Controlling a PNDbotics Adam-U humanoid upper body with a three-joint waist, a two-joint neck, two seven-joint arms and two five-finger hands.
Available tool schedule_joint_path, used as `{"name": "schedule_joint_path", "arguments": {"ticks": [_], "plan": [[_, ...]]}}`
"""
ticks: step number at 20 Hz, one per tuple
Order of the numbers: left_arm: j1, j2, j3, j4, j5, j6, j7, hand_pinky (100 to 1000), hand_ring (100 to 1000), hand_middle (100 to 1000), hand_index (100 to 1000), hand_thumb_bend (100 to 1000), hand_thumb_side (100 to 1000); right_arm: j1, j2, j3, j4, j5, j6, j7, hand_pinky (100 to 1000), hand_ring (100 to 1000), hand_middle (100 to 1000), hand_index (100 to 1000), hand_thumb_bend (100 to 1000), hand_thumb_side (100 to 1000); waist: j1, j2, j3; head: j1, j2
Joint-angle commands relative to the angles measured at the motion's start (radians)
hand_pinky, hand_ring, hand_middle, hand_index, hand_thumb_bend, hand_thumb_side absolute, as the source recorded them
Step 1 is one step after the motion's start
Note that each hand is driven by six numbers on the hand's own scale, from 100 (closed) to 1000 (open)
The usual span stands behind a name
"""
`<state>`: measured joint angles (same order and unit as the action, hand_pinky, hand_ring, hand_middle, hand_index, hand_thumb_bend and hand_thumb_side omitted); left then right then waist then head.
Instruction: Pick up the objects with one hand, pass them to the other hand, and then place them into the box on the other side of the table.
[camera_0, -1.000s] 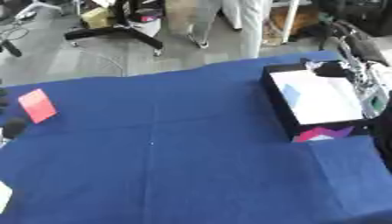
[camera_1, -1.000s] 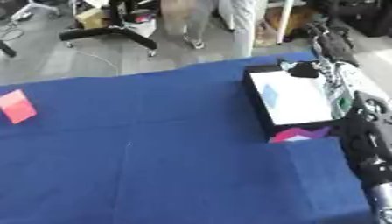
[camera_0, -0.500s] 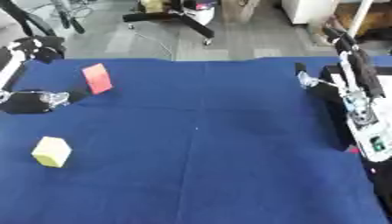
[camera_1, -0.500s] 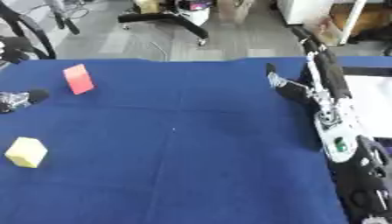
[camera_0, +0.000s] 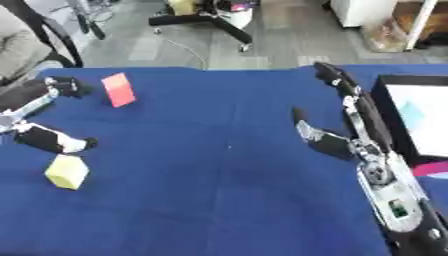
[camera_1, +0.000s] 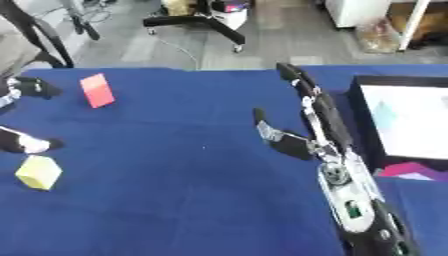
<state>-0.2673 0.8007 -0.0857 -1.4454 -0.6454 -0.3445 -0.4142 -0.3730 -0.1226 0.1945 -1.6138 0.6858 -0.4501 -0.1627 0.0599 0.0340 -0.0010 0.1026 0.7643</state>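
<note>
A yellow block (camera_0: 67, 172) lies on the blue cloth at the near left. A red block (camera_0: 118, 90) stands further back on the left. My left hand (camera_0: 35, 107) comes in from the left edge, open, its fingers (camera_0: 59, 87) and thumb (camera_0: 54, 142) spread wide just above and behind the yellow block, not touching it. My right hand (camera_0: 360, 135) hovers over the right half of the table, open, its fingers straight and pointing away, holding nothing. The black box (camera_0: 379, 112) with a white inside sits at the right edge and holds a pale blue thing (camera_0: 411, 113).
A pink shape (camera_1: 404, 170) shows at the box's near corner. The blue cloth (camera_0: 210, 150) covers the whole table. Beyond the far edge are grey floor and an office chair base (camera_0: 206, 20).
The camera swung left a second ago, bringing the blocks and left hand into view. Since half a second ago my right hand has moved left from the box and my left hand has lowered toward the yellow block.
</note>
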Motion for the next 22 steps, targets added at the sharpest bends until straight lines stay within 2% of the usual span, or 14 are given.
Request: {"name": "schedule_joint_path", "arguments": {"ticks": [1, 4, 10, 18, 22], "plan": [[0.013, 0.124, -0.028, 0.024, -0.033, -0.045, -0.051, 810, 755, 750, 871, 492, 306, 0.011, -0.016, -0.034, -0.093, -0.035, -0.037, 0.049, 822, 842, 881, 947, 211, 447, 0.013, -0.015, -0.002, 0.005, 0.006], [0.049, 0.184, -0.031, 0.029, -0.019, -0.080, -0.100, 811, 752, 745, 860, 455, 273, 0.018, -0.014, -0.047, -0.124, -0.069, -0.028, 0.098, 820, 840, 878, 946, 207, 448, 0.013, -0.015, -0.008, 0.003, 0.006], [0.039, 0.169, -0.017, 0.059, -0.016, -0.066, -0.201, 808, 746, 742, 855, 414, 280, 0.019, -0.013, -0.066, -0.167, -0.138, 0.003, 0.204, 820, 840, 877, 946, 201, 452, 0.011, -0.017, -0.013, -0.004, 0.006], [0.003, 0.102, -0.017, 0.106, -0.113, -0.029, -0.144, 809, 751, 750, 860, 391, 303, 0.023, -0.007, -0.098, -0.218, -0.222, 0.042, 0.341, 820, 839, 876, 946, 195, 457, 0.005, -0.017, -0.015, -0.007, 0.006], [-0.008, 0.076, -0.033, 0.157, -0.161, -0.050, -0.165, 815, 759, 758, 866, 391, 287, 0.026, -0.004, -0.119, -0.242, -0.262, 0.061, 0.411, 819, 839, 875, 945, 194, 457, 0.002, -0.018, -0.017, -0.006, 0.006]]}}
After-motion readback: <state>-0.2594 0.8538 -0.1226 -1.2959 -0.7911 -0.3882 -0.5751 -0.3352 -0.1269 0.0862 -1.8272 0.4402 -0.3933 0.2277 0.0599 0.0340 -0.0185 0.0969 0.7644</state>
